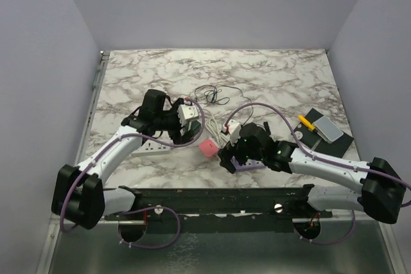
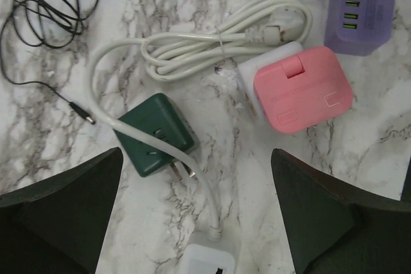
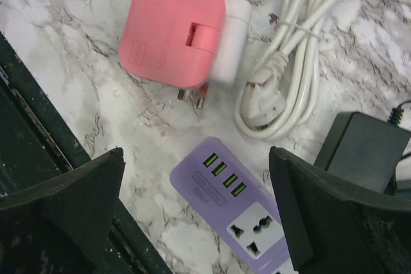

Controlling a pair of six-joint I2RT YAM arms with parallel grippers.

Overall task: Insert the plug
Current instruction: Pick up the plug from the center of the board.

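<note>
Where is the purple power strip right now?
In the right wrist view, the purple power strip lies bottom centre, below the pink adapter and the coiled white cord.

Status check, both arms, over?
Left gripper and right gripper open, empty. Green plug lying loose, not inserted. White cable lies across it; purple strip under right gripper.

Bright, even, diffuse light; faint soft shadows; left pincer dark, slightly blurred.

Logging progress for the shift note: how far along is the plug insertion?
Done: nothing visible; the visible socket on the purple power strip is empty. In hand: nothing; the left gripper hangs open over the loose green adapter, the right gripper open over the strip. Left: grasp a plug, align, insert.
</note>
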